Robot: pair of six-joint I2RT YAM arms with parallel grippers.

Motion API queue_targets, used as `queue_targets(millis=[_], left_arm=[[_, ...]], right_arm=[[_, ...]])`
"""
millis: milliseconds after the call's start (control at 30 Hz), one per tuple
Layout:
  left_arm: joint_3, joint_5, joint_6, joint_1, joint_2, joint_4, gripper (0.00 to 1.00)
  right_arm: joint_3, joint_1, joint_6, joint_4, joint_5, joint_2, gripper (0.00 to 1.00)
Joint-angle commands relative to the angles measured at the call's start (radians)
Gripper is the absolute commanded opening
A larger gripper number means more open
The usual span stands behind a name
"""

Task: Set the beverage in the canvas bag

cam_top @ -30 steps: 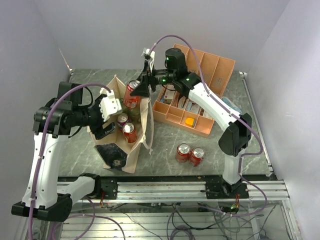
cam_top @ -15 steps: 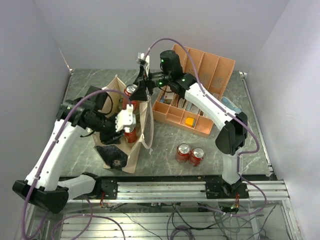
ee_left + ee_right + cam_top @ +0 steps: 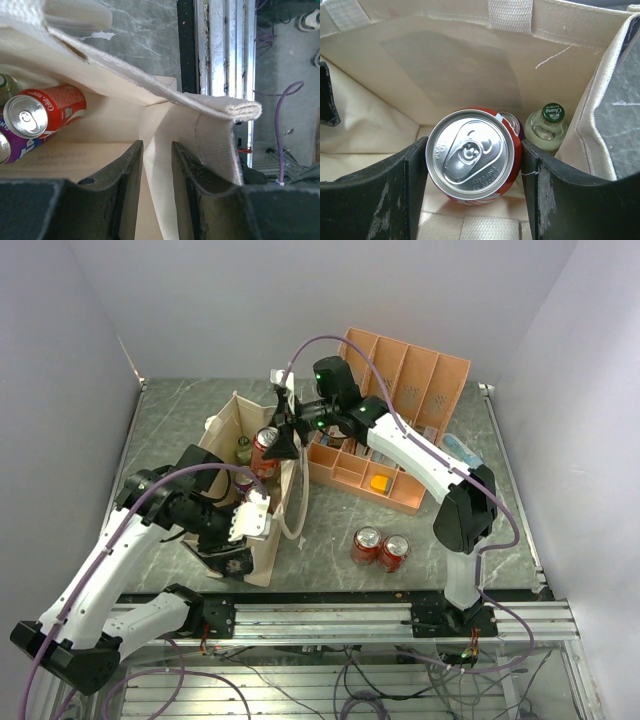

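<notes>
Can (image 3: 472,155) in the clamp: red, silver top up, it stood upright between the two black fingers of the right gripper (image 3: 473,147), one finger pressed to each side. It hung in the mouth of the bag (image 3: 225,425), toward the far end of the opening, its top about level with the rim in the top view.

Below and behind it, down inside, a green-capped bottle (image 3: 547,125) stood against the cream wall. A second red can (image 3: 45,107) stood upright in there, and the edge of a purple can (image 3: 6,147) showed just beside it.

The bag stood open on the left half of the tabletop (image 3: 440,540), running from far to near, its dark mottled panel at the end close to the near edge. At the near right part of the rim the left gripper (image 3: 156,147) was in tight. Its fingers were almost together, not yet pinching the cream wall, with the bag's hemmed rim beside the outer finger.

Just right of the bag, an orange organizer (image 3: 432,380) took the far right of the tabletop, small items in its compartments. Nearer the near edge, right of the bag and apart from it, two cans (image 3: 380,547) stood upright, touching each other.
</notes>
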Motion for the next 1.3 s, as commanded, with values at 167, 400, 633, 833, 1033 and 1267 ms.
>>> queue_targets(millis=[167,400,633,833,1033,1267], left_arm=[[-0.073,0.017,0.041,-0.011,-0.022,0.030,0.41],[-0.016,-0.006,-0.109,-0.011,-0.010,0.158,0.52],[0.053,-0.087,-0.261,-0.009,-0.058,0.245,0.65],[0.053,-0.195,-0.407,0.041,-0.157,0.336,0.72],[0.087,-0.244,-0.596,0.109,-0.173,0.474,0.74],[0.147,-0.355,-0.835,0.243,-0.132,0.604,0.77]], right_arm=[[0.022,0.034,-0.154,-0.096,0.033,-0.051,0.00],[0.165,0.063,-0.143,-0.092,-0.008,0.029,0.00],[0.210,0.110,-0.092,-0.060,0.046,0.041,0.00],[0.154,0.133,-0.046,-0.007,0.134,-0.003,0.00],[0.116,0.132,-0.015,0.012,0.211,-0.054,0.00],[0.130,0.135,-0.033,-0.013,0.212,-0.081,0.00]])
